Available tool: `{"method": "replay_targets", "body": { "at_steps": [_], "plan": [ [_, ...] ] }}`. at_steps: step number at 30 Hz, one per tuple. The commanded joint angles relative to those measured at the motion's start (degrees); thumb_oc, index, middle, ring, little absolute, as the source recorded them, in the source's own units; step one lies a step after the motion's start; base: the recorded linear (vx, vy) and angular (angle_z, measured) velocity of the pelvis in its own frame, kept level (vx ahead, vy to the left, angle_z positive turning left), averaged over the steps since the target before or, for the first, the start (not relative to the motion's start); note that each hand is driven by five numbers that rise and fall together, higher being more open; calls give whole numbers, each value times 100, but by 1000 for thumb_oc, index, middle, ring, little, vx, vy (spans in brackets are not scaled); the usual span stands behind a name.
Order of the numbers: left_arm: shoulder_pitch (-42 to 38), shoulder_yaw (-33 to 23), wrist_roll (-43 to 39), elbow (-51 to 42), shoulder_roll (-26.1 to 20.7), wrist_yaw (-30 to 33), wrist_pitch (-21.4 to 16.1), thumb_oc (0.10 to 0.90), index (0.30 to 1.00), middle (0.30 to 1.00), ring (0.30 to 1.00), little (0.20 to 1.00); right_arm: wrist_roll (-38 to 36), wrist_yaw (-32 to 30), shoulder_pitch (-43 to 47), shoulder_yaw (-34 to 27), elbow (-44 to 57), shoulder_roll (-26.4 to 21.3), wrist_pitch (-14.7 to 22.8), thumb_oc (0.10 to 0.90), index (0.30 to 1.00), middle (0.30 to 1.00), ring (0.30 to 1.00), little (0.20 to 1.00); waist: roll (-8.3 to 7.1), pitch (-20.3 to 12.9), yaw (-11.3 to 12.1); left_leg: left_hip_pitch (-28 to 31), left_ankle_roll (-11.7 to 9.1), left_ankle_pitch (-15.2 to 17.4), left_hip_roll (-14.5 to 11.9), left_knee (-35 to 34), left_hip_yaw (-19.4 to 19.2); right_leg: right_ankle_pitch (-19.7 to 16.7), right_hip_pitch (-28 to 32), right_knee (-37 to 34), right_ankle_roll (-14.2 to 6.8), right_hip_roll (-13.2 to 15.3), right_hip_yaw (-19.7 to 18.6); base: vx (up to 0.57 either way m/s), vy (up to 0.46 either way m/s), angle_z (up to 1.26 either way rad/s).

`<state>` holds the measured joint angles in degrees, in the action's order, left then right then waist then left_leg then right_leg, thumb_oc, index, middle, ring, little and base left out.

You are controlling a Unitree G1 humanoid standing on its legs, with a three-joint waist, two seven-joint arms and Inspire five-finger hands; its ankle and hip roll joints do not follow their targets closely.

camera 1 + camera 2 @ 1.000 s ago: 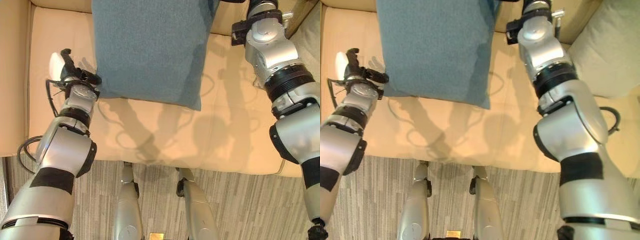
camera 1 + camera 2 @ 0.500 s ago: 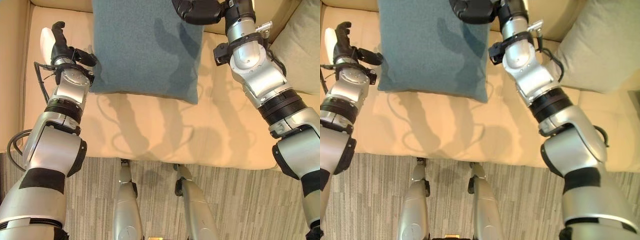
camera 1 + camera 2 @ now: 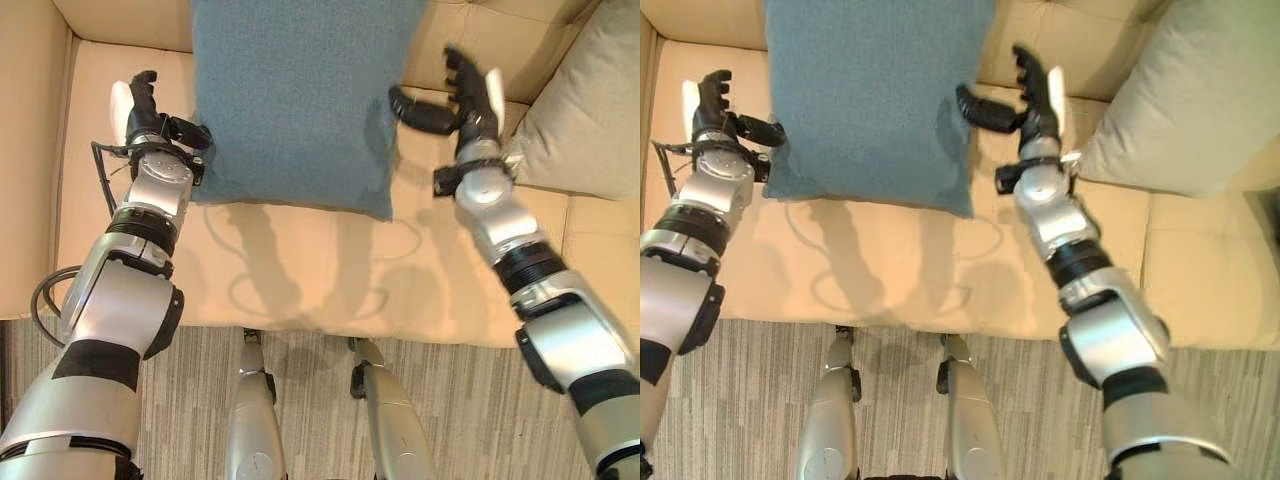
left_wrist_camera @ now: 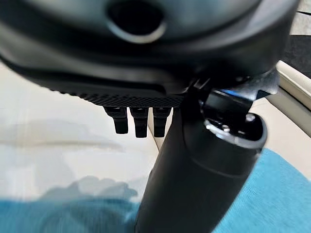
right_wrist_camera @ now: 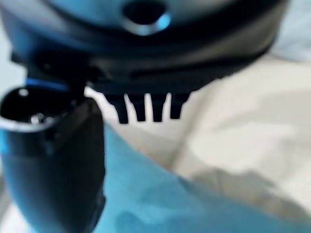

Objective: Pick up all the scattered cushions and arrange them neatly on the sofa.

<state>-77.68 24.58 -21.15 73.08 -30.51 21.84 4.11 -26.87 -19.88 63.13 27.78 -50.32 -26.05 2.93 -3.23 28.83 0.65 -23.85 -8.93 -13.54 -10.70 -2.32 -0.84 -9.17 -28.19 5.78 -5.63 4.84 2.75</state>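
Observation:
A blue-grey cushion [image 3: 290, 100] lies on the tan sofa seat [image 3: 300, 270], its top leaning toward the backrest. My left hand [image 3: 150, 110] stands at the cushion's left edge with fingers straight and its thumb touching the fabric [image 4: 272, 194]. My right hand [image 3: 465, 95] is just off the cushion's right edge, open, thumb reaching toward it; the blue fabric [image 5: 194, 208] shows past its fingers. A pale beige cushion [image 3: 585, 120] rests in the sofa's right corner.
The sofa's left armrest [image 3: 25, 150] rises beside my left arm. The backrest [image 3: 120, 20] runs along the far side. Grey striped carpet [image 3: 460, 420] lies in front of the seat edge.
My right hand has come off the top of the blue cushion and moved down to its right side, fingers spread. The left hand stays at the left edge. The camera view has shifted.

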Motion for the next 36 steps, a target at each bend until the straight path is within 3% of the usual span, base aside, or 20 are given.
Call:
{"method": "replay_targets", "body": {
  "at_steps": [1,4,7,13,16,17,18,19,23,24,28,36],
  "plan": [
    [-416,-19,-726,-230,26,-471,-563,800,900,900,900,900,-264,114,188,-151,-40,-144,325,800,900,900,900,900,76,-222,-37,36,-410,1016,-247,629,236,410,-35,36,-645,508,-244,-5,10,-3],
    [-411,75,-921,-268,12,-716,-559,800,900,900,900,900,-340,253,189,-95,-247,-79,265,800,900,900,900,900,169,-172,-19,9,-416,1027,-236,652,231,426,-53,56,-649,505,-237,-12,12,0],
    [-333,356,-976,-233,42,-1210,-497,800,900,900,900,900,-1150,910,204,-119,-605,158,266,800,900,900,900,900,277,-131,31,-72,-424,996,-213,685,243,396,-100,47,-663,537,-201,0,0,0],
    [-370,808,-665,55,221,-1671,-422,800,900,900,900,900,-1026,1205,675,305,-1415,108,135,800,900,900,900,900,350,-146,79,-202,-456,930,-188,701,255,331,-170,15,-671,594,-188,0,0,0],
    [-289,881,-983,21,411,-1912,-449,800,900,900,900,900,-968,1296,910,443,-1549,53,91,800,900,900,900,900,382,-123,82,-258,-456,909,-164,718,266,334,-211,35,-668,614,-184,-7,10,3],
    [-214,835,-1407,-79,465,-2033,-491,800,900,900,900,900,-1041,1323,967,465,-1491,53,99,585,578,578,578,578,386,-107,70,-271,-459,903,-165,716,265,334,-221,44,-674,617,-185,-3,8,3],
    [-211,835,-1410,-81,464,-2032,-491,800,900,900,900,900,-1042,1323,966,466,-1491,54,99,585,578,578,578,578,387,-108,68,-272,-459,904,-165,717,266,335,-221,45,-674,617,-184,-3,15,4],
    [-66,768,-1837,-197,494,-2192,-454,800,900,900,900,900,-1111,1327,957,486,-1408,108,108,400,300,300,300,300,389,-101,48,-291,-464,901,-163,722,272,339,-236,58,-675,614,-184,-4,19,4],
    [63,913,-2020,-402,562,-2516,-498,800,900,900,900,900,-1355,1428,986,424,-1336,283,164,400,300,300,300,300,403,-97,4,-323,-473,895,-161,741,267,343,-274,78,-675,627,-192,-2,8,1],
    [134,957,-2073,-481,585,-2594,-483,400,300,300,300,300,-1452,1461,956,408,-1239,350,200,400,300,300,300,300,405,-101,-6,-330,-473,898,-163,749,264,350,-284,93,-674,627,-186,0,0,0],
    [125,1319,-1825,-746,724,-2661,-468,400,300,300,300,300,-1634,1483,815,312,-952,536,362,400,300,300,300,300,442,-123,-31,-358,-478,898,-167,741,270,382,-324,151,-677,629,-181,-4,-2,2],
    [-73,1692,-1590,-1577,529,-2313,-768,400,300,300,300,300,-1005,1147,733,384,-229,199,512,400,300,300,300,300,560,-162,-62,-295,-478,888,-155,649,214,400,-345,175,-698,663,-192,0,0,0]
  ]
}}
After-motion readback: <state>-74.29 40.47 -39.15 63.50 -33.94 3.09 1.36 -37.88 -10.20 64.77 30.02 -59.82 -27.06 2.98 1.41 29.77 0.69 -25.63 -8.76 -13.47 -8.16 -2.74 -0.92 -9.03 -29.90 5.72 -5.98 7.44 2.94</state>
